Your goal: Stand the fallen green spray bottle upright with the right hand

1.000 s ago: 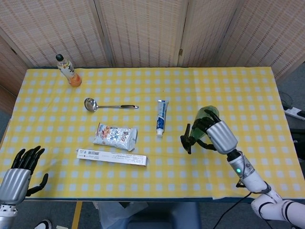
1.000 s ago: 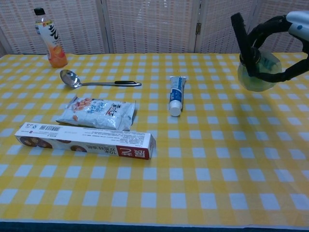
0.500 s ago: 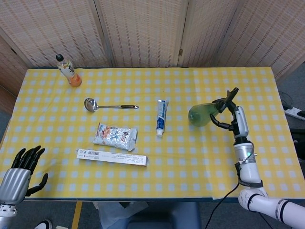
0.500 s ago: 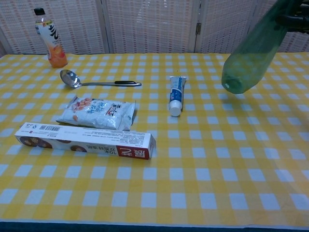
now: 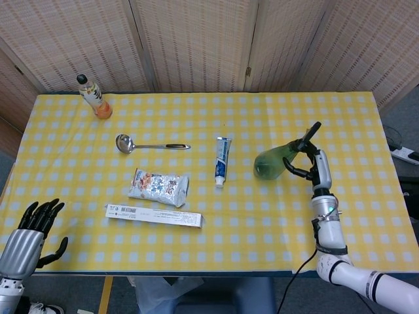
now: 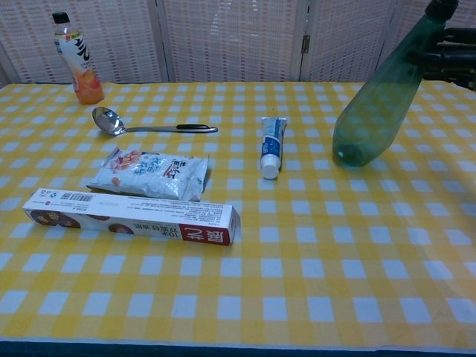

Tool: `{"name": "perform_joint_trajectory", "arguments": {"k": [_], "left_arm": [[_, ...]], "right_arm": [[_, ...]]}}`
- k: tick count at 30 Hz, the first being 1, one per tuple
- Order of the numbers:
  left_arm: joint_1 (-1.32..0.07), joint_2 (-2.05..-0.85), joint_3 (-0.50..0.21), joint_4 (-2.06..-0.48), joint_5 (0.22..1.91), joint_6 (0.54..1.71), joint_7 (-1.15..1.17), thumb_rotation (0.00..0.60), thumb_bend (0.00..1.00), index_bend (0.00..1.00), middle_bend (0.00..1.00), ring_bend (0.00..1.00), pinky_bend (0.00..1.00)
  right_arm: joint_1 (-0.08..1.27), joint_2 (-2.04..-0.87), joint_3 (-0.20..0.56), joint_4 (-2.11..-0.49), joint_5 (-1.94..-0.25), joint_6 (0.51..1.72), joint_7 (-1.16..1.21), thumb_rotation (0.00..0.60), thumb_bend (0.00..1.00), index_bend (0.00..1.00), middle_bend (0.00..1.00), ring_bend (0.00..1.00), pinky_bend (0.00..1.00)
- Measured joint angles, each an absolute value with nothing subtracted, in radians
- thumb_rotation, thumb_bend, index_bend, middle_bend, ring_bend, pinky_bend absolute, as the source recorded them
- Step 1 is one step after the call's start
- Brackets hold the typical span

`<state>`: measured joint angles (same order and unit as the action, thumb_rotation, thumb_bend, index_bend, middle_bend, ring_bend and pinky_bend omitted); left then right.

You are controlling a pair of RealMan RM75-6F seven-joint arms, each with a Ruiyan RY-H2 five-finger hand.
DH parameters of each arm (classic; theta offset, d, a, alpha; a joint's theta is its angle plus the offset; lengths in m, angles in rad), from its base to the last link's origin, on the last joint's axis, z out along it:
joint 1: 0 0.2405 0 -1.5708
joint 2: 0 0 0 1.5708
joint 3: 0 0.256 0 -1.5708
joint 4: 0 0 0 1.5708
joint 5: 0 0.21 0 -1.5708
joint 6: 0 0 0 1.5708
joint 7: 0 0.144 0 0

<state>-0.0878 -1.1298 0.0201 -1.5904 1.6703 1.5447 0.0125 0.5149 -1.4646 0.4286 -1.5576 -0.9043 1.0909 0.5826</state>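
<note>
The green spray bottle [image 5: 273, 161] [image 6: 378, 100] leans at a slant, base low toward the left and black nozzle up to the right. In the chest view its base hangs just over the yellow checked cloth. My right hand [image 5: 313, 163] [image 6: 452, 63] grips the bottle near its neck, at the right side of the table. My left hand [image 5: 27, 232] hangs off the front left edge with fingers spread, holding nothing.
A toothpaste tube [image 5: 222, 161] [image 6: 273, 146] lies just left of the bottle. A snack bag [image 5: 159, 186], a long box [image 5: 154, 215], a ladle [image 5: 148, 144] and an orange drink bottle [image 5: 93, 97] occupy the left half of the table [image 5: 366, 216].
My right hand has turned the bottle from lying across the palm to a slant, so the base now sits lower and nearer the cloth. The left hand stayed put.
</note>
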Motion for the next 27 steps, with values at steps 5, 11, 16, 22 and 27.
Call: {"name": "perform_joint_trajectory", "arguments": {"k": [5, 11, 16, 22, 27], "left_arm": [[-0.090, -1.129, 0.019, -1.587, 1.666, 1.543, 0.007, 0.456, 0.50, 0.00, 0.08, 0.11, 0.04], [-0.090, -1.129, 0.019, -1.587, 1.663, 1.541, 0.008, 0.459, 0.50, 0.00, 0.09, 0.11, 0.04], [-0.093, -1.132, 0.021, -1.587, 1.662, 1.534, 0.012, 0.462, 0.50, 0.00, 0.09, 0.11, 0.04], [-0.094, -1.132, 0.022, -1.588, 1.661, 1.532, 0.014, 0.464, 0.50, 0.00, 0.09, 0.12, 0.04], [-0.095, -1.133, 0.024, -1.591, 1.660, 1.528, 0.018, 0.467, 0.50, 0.00, 0.09, 0.12, 0.04]], "right_arm": [[0.524, -1.464, 0.435, -1.543, -0.867, 1.050, 0.523, 0.600, 0.34, 0.64, 0.50, 0.37, 0.10], [0.523, -1.464, 0.436, -1.527, -0.884, 1.020, 0.517, 0.600, 0.34, 0.36, 0.31, 0.27, 0.03], [0.520, -1.450, 0.438, -1.529, -0.910, 1.001, 0.514, 0.600, 0.34, 0.19, 0.22, 0.22, 0.00], [0.521, -1.432, 0.440, -1.536, -0.928, 0.988, 0.502, 0.600, 0.34, 0.12, 0.16, 0.19, 0.00], [0.515, -1.414, 0.440, -1.553, -0.946, 0.984, 0.493, 0.600, 0.34, 0.10, 0.15, 0.18, 0.00]]}}
